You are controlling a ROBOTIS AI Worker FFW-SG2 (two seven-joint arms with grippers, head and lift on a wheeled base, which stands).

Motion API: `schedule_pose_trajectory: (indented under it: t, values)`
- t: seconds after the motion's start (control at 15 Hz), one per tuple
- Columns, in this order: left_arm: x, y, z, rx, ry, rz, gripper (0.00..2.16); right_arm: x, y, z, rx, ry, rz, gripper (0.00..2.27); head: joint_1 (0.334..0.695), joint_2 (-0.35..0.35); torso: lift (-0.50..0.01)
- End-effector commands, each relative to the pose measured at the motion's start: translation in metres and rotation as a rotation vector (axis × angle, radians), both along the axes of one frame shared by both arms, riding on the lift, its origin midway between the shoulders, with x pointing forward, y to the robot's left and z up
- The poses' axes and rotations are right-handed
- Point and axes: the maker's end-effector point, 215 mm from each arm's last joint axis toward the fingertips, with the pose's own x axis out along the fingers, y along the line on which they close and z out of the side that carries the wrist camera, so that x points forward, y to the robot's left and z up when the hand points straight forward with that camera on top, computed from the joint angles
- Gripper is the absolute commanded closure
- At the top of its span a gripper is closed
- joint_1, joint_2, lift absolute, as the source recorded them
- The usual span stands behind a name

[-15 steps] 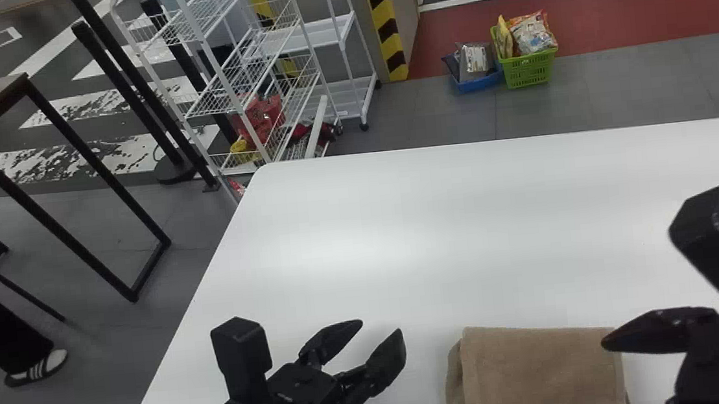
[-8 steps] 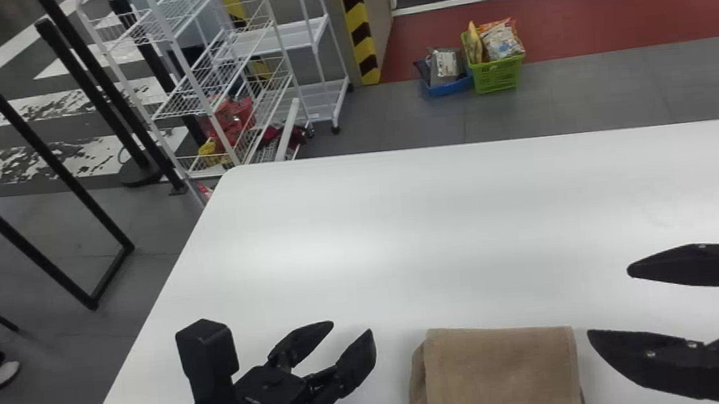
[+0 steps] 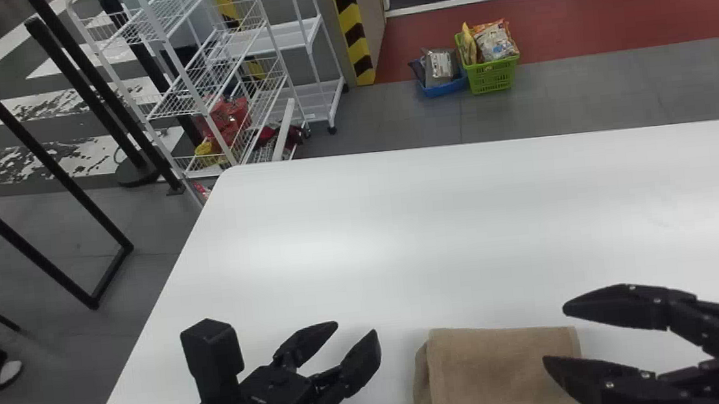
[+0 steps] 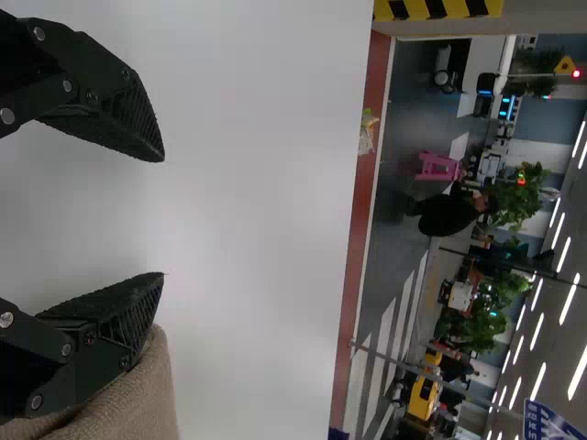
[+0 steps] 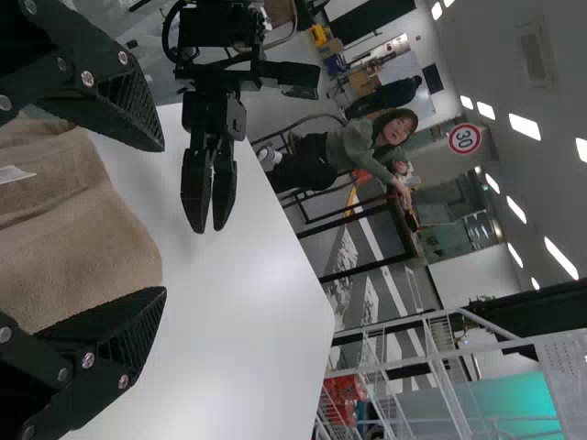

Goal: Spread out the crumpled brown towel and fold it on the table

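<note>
Since the earlier frame, the right end effector (image 3: 555, 336) had been brought in from three o'clock to the brown towel (image 3: 495, 372), its fingers parted widely and nothing gripped; the left end effector (image 3: 356, 330), likewise open and empty, was held near the seven o'clock side. The brown towel was seen, apparently part-folded, toward six o'clock on the surface (image 3: 402, 244); its layers were best pinched together low down, then turned evenly without dragging.

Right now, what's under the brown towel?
The folded towel lies on the white table. Under its top layer, more towel peeks out at the robot's left. Anything else underneath is covered, so I can't tell.
</note>
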Motion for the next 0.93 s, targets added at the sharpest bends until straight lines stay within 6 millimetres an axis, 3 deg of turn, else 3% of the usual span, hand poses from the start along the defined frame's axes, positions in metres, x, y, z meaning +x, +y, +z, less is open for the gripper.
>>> schedule_pose_trajectory:
  t: [0.0, 0.33, 0.87]
  values:
    - [0.001, 0.001, 0.001, -0.008, -0.003, 0.001, 0.46, -0.012, 0.013, -0.023, 0.011, 0.053, 0.037, 1.86, 0.695, 0.313, -0.127]
    - [0.001, 0.0, -0.004, -0.013, 0.023, -0.005, 0.46, -0.032, 0.046, -0.053, -0.024, -0.038, 0.141, 1.9, 0.695, 0.35, -0.127]
    - [-0.005, 0.008, -0.004, -0.065, 0.053, -0.007, 0.46, -0.011, 0.06, -0.12, -0.114, -0.04, 0.131, 1.9, 0.695, 0.35, -0.127]
